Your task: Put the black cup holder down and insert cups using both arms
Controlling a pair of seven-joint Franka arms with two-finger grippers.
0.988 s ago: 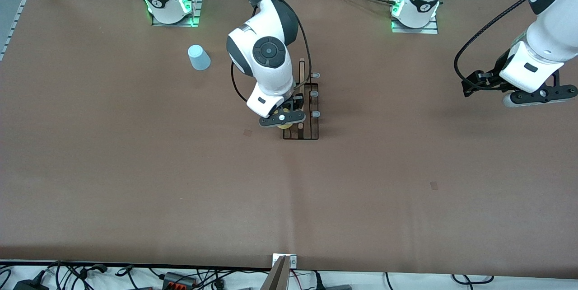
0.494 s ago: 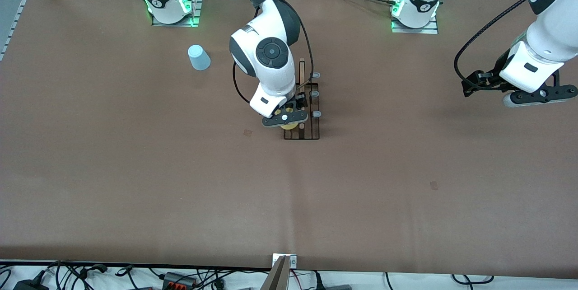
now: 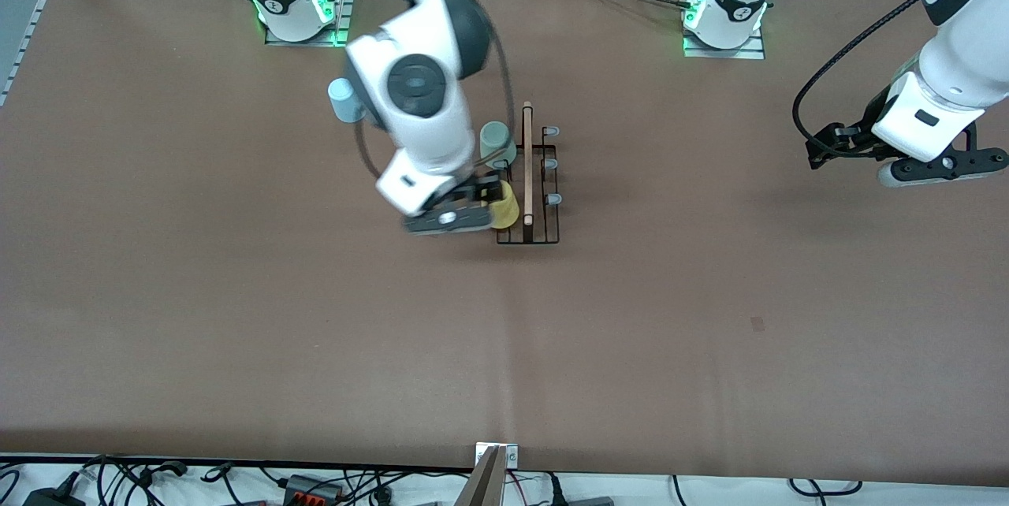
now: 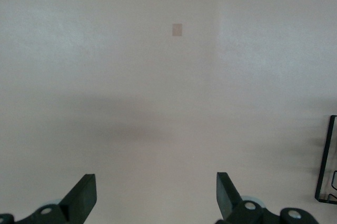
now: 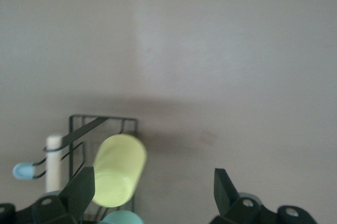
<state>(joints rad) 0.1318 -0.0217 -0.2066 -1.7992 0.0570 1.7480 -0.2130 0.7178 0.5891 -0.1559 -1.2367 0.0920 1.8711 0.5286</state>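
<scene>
The black cup holder (image 3: 530,187) stands upright on the brown table (image 3: 504,348), about midway between the two arms' ends, with its wooden handle (image 3: 527,163) on top. So the placing of the holder looks done.

Nearest to the front camera among the cups is the yellow cup (image 3: 504,206). It sits on a peg on the side of the holder that faces the right arm's end of the table, and nothing holds it. The right wrist view shows it tilted on the rack (image 5: 119,169). The right gripper (image 3: 448,220) is just beside this cup, over the table, and its fingers stand apart with nothing between them. It seems to have let the cup go.

A little farther from the camera, on the same side of the holder, sits the green cup (image 3: 497,143), also on a peg. On the side toward the left arm's end, three grey-tipped pegs (image 3: 552,165) are bare.

Farther still, near the right arm's base, the blue cup (image 3: 344,101) stands upside down on the table, partly hidden by the right arm. This cup is what is left to do.

The left gripper (image 3: 938,167) waits over the table at the left arm's end, well apart from the holder. Its fingers (image 4: 84,200) are apart and empty.

Two of three cups are in; the task is mostly finished.
</scene>
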